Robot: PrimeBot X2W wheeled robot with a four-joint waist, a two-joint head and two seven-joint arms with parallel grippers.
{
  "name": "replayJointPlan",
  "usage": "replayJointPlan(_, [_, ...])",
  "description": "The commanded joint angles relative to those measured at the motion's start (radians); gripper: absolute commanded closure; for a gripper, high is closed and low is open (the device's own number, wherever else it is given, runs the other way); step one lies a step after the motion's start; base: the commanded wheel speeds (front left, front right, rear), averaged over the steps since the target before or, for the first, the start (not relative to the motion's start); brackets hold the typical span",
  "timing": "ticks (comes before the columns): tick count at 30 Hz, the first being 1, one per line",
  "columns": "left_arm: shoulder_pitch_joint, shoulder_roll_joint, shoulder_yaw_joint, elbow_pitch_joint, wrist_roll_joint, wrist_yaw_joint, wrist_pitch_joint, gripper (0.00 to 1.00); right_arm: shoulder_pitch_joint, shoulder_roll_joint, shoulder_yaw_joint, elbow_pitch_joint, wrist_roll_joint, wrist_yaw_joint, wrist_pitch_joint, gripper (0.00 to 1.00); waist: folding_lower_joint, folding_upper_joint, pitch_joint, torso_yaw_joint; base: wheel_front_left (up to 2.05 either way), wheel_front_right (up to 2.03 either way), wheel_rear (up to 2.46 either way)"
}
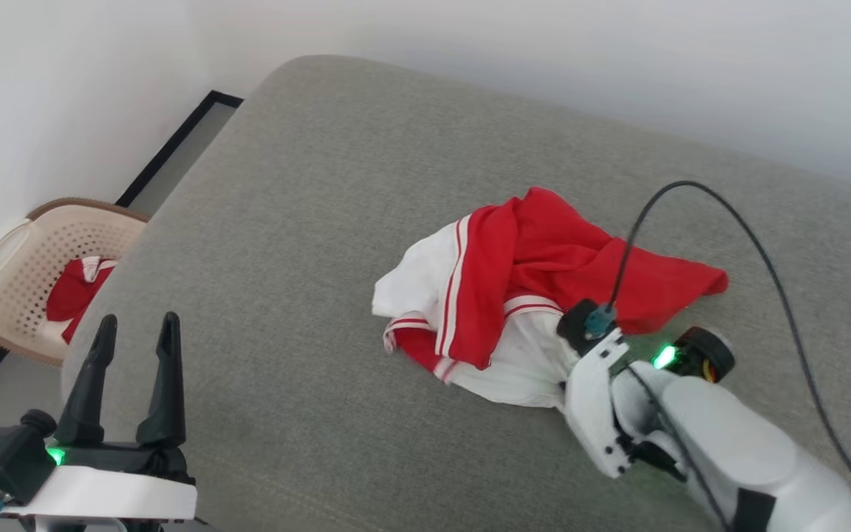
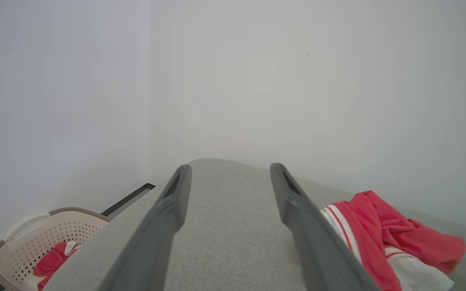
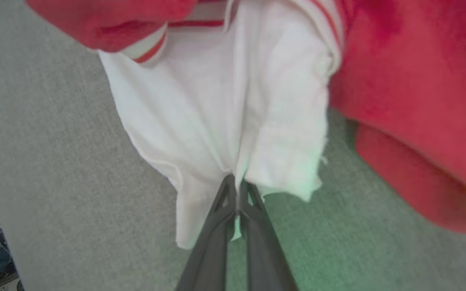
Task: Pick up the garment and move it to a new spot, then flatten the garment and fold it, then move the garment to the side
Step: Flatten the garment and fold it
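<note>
A soft bright-red cloth garment [image 1: 544,255] with white, stripe-edged cuff ends lies crumpled in a heap on a broad grey woven-fabric cushion [image 1: 322,185], right of the cushion's middle in the head view, with the red folds piled towards the far side and the white parts spilling to the left and the near side. The right end effector [image 3: 237,184] has its two long dark fingers pressed together on a pinch of the white cloth at the heap's near edge (the right wrist view shows the fabric puckering where the tips meet). A green glow from the wrist tints the cloth and cushion around it. A thin black cable [image 1: 691,186] arches up from that wrist over the cushion. The left end effector [image 1: 137,325] hovers at the near left edge of the cushion, well apart from the garment, with its fingers spread wide and nothing between them. Beyond the cushion's left edge, down on the floor by the pale wall [image 1: 63,89], stands a beige perforated plastic basket [image 1: 15,277] holding another bundle of red-and-white cloth [image 1: 71,292].
</note>
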Motion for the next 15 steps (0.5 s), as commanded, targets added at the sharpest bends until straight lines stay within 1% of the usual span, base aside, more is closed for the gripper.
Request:
replayJointPlan(1, [0.015,-0.006,0.013,-0.001,0.010,-0.009,-0.005,0.00,-0.007,-0.037,0.001,-0.001,0.015,-0.006,0.007,1.00,0.0000,-0.0001,-0.004,-0.014,0.00,0.00,0.00])
replayJointPlan(5, [0.027,-0.023,0.044,-0.003,0.033,-0.026,-0.005,0.00,-0.014,-0.099,-0.001,-0.084,0.077,-0.006,0.027,1.00,0.0000,-0.0001,-0.011,-0.047,0.00,0.00,0.00])
replayJointPlan(9, [0.044,-0.031,0.072,-0.008,0.049,-0.039,-0.005,0.00,0.015,-0.195,-0.037,-0.188,0.121,-0.005,0.064,1.00,0.0000,-0.0001,-0.023,-0.085,0.00,0.00,0.00])
replayJointPlan(11, [0.051,-0.034,0.080,-0.012,0.054,-0.043,-0.005,0.00,0.037,-0.246,-0.064,-0.240,0.137,-0.006,0.095,1.00,0.0000,-0.0001,-0.028,-0.103,0.00,0.00,0.00])
replayJointPlan(15, [0.064,-0.036,0.091,-0.015,0.063,-0.047,-0.005,0.00,0.098,-0.335,-0.165,-0.322,0.143,-0.006,0.154,1.00,0.0000,-0.0001,-0.035,-0.138,0.00,0.00,0.00])
